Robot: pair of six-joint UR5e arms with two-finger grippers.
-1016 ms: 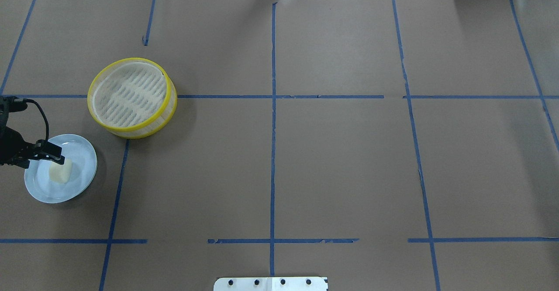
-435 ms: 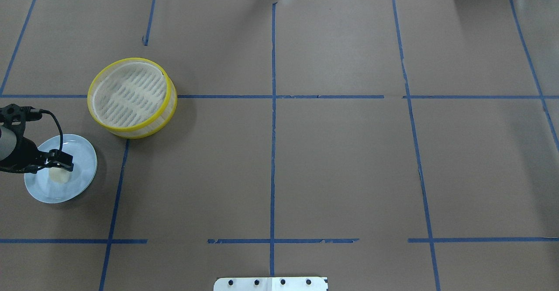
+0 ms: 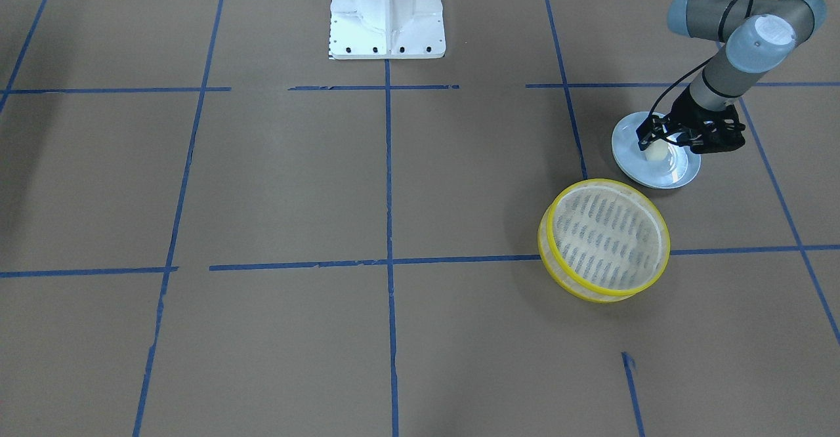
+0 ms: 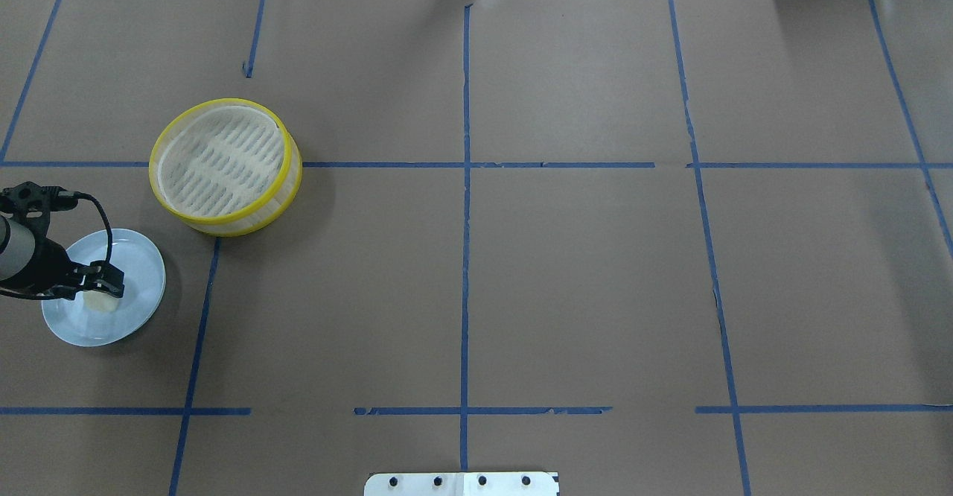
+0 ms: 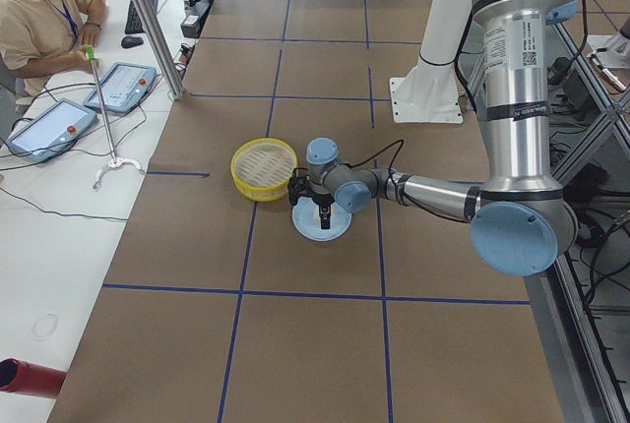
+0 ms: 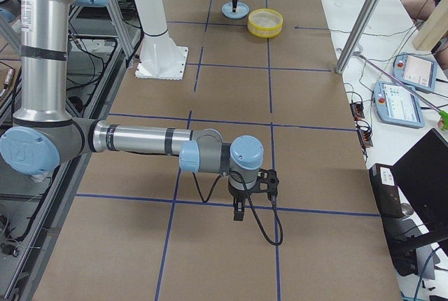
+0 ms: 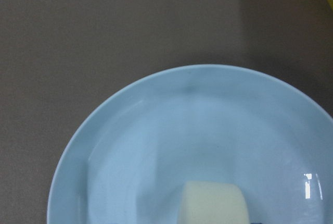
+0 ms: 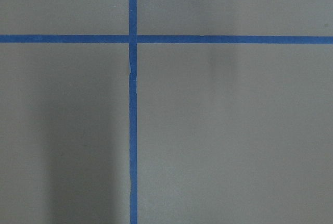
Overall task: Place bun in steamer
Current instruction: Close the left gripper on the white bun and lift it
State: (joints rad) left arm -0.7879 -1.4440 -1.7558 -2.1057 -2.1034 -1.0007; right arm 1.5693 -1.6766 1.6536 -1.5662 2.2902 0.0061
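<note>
Picking step: left gripper (image 4: 110, 281) down over the bun (image 4: 98, 302) on the plate (image 4: 143, 287), clenched or released, cannot tell; next needs a lift, then one o'clock to the steamer (image 4: 223, 222)

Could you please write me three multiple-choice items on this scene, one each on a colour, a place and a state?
1. The steamer has rims coloured: A red, B yellow, C green.
2. The bun lies: A in the steamer, B on the pale blue plate, C on a tray.
3. The steamer is: A empty, B filled, C lidded.
Answers: 1 B, both rims show bright yellow; 2 B, the left wrist view shows it resting on the plate; 3 A, only its slatted floor shows inside.
</note>
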